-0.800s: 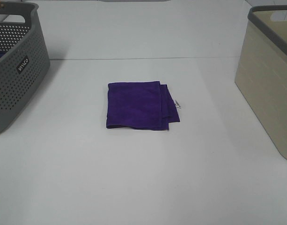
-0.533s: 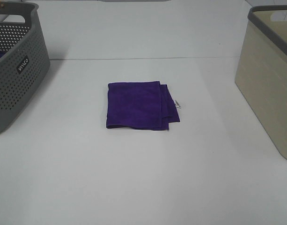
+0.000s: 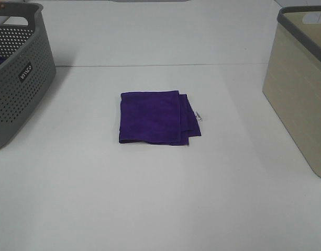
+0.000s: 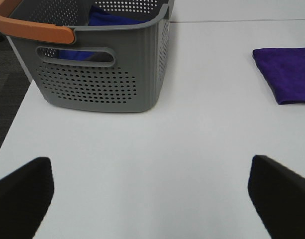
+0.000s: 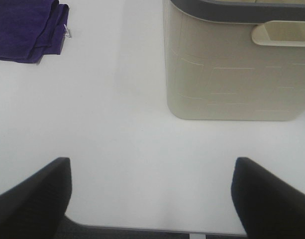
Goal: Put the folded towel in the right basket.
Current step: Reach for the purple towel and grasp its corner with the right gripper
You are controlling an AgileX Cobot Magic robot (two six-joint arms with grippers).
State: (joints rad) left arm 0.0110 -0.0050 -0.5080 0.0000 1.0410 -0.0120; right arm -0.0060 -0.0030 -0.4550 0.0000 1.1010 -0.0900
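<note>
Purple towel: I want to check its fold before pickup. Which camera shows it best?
The exterior high view: the whole folded purple towel lies unobstructed on the table. The left wrist view catches only one cropped end; the right wrist view shows a cropped corner with its tag.

High view: grey perforated plastic basket (image 3: pixel 16 73) is running off the left edge, beige ribbed plastic basket (image 3: pixel 299 94) off the right. The blue cloth (image 4: pixel 110 20) is sitting mostly hidden behind the grey wall. The white tag (image 3: pixel 200 117) on the folded purple towel (image 3: pixel 155 117) is showing too small to read. The left gripper (image 4: pixel 150 164) and right gripper (image 5: pixel 151 164) are getting clipped at the finger bases.
</note>
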